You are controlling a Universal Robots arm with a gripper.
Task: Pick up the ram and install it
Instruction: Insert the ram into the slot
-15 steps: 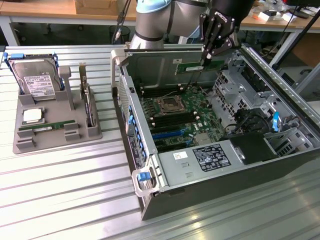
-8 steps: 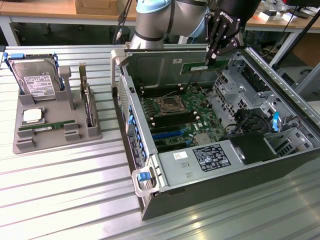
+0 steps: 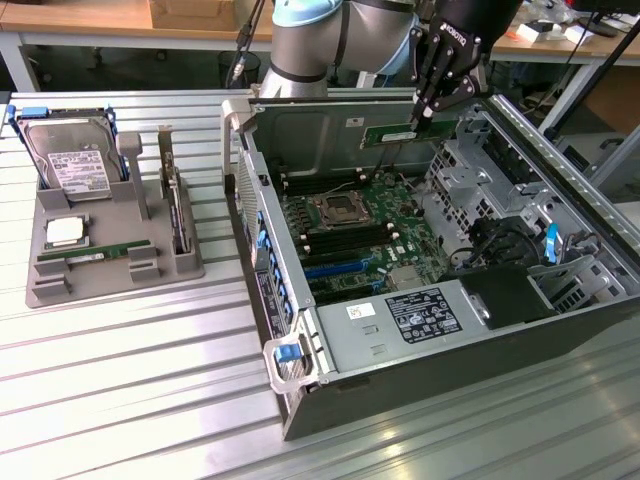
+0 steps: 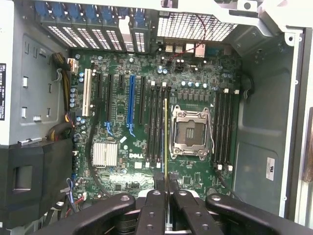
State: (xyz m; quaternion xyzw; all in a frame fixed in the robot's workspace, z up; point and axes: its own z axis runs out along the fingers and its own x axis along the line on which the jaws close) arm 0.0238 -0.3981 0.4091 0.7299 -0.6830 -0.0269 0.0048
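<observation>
- The jaws are pinching the ram [image 3: 405, 132], their black fingers [image 4: 154, 210] pressed against its two faces. In the exterior view they sit at about 1 o'clock, below the grey robot arm [image 3: 310, 35].
- In that view the ram is a green stick, held level above the open computer case [image 3: 300, 130]. It reaches from the jaws toward 8 o'clock, clear of the boards below.
- In the wrist view the ram [image 4: 166, 142] shows edge-on as a thin line. It lies over the black memory slots [image 4: 155, 122], just beside the empty CPU socket [image 4: 190, 132].
- The motherboard [image 3: 350, 235] lies flat in the case, with the CPU socket [image 3: 333, 210] at 7 o'clock from the ram.
- A grey holder tray [image 3: 110, 265] stands at 9 o'clock on the slatted tabletop [image 3: 130, 380], well apart from the case. It carries a hard drive [image 3: 70, 160], a silver processor chip [image 3: 63, 232], another green memory stick [image 3: 95, 252] and an upright card [image 3: 177, 210].
</observation>
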